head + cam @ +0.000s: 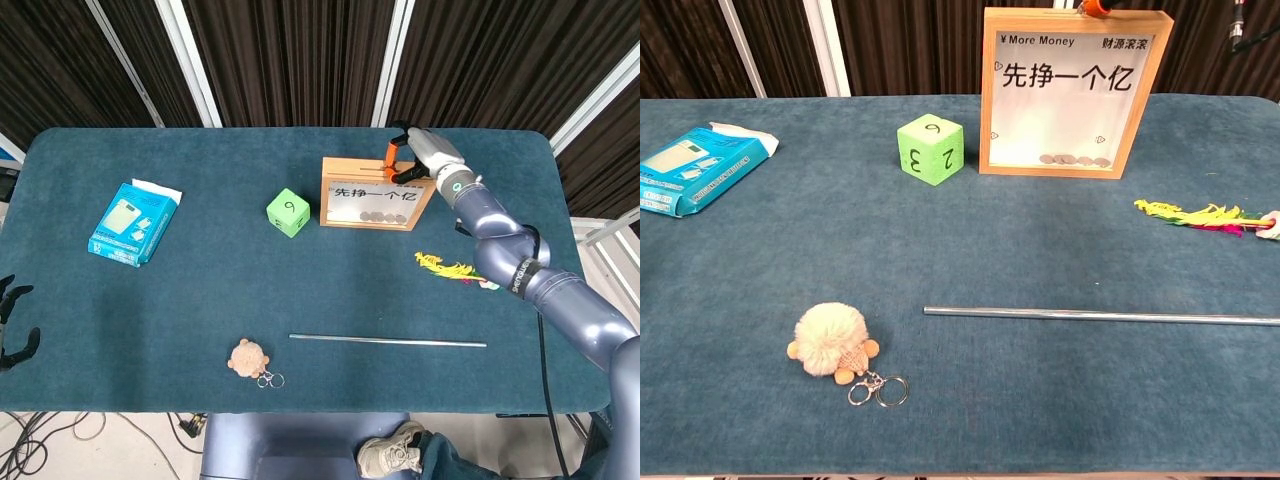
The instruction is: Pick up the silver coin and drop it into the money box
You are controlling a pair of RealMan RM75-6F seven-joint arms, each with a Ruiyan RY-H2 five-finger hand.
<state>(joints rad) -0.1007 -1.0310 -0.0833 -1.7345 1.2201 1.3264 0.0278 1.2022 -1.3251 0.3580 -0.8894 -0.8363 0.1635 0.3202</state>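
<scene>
— What lies nearest?
— A fluffy keyring point(837, 347) and a metal rod point(1100, 316), well short of the right hand's fingers. The left hand point(12, 325) sits at the table's near-left edge, fingers apart, holding nothing.
— And further back?
— The right hand point(412, 155) is over the money box point(1073, 92) top, orange fingertips point(387, 159) at its rim. Whether they pinch the silver coin, I cannot tell; coins point(1073, 159) lie inside.

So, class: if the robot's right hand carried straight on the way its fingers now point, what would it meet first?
Probably the top edge of the wooden-framed money box; the right hand hangs just over it, fingers angled down, though depth is unclear.
</scene>
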